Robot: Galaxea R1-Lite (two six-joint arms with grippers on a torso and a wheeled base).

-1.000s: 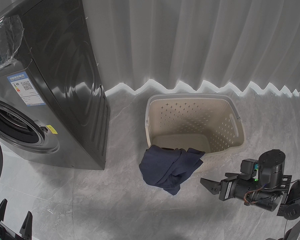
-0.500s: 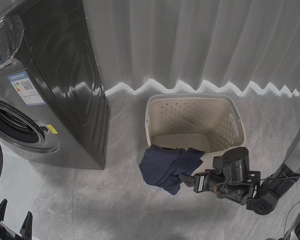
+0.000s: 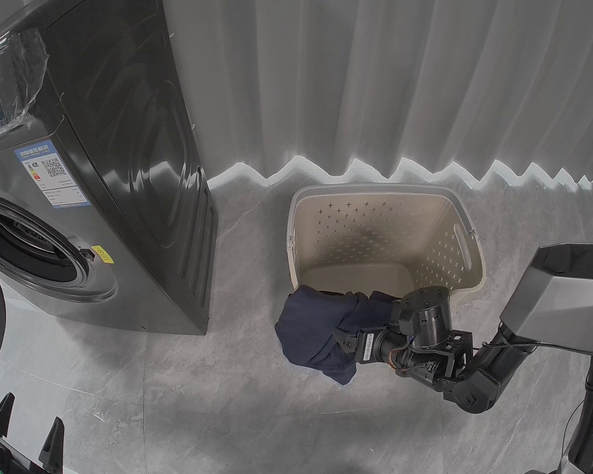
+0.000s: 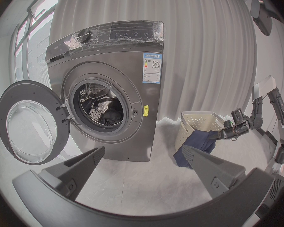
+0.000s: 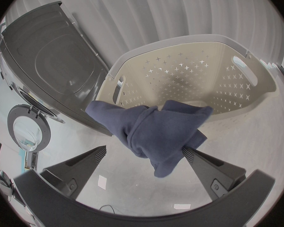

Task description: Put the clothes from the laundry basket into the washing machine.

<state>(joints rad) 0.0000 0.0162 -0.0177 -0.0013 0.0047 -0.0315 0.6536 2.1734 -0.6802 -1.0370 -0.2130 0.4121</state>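
Pictured with the right tool (image 5: 143, 149) stretched low over the floor (image 3: 211, 396), fingers spread wide and gripping nothing, one fingertip (image 5: 197, 161) against the dark blue garment (image 3: 313, 330) and the cloth bunched in front of the open gap. Found the garment draped over the near rim of the laundry basket (image 3: 375, 191), most of it hanging down the outside wall and a smaller fold lying just over the rim. Could not tell whether its lowest corner touched the floor.

Showed the cream basket upright on the floor, pierced with star-shaped holes and with a handle slot at each end. Stood to the right of the washing machine (image 3: 132, 133), near it but apart, and in front of the pleated white curtain (image 3: 375, 67).

Kept the left tool (image 4: 142, 149) low and well apart from the basket, fingers also wide open and holding nothing, facing the machine's front. Showed the round door (image 4: 31, 120) swung wide on its hinge and the drum exposed, with a dark item (image 4: 112, 115) lying at the bottom of it. Showed clear plastic film (image 4: 123, 35) stretched across the control panel and a blue label (image 4: 152, 67) stuck on the upper front.
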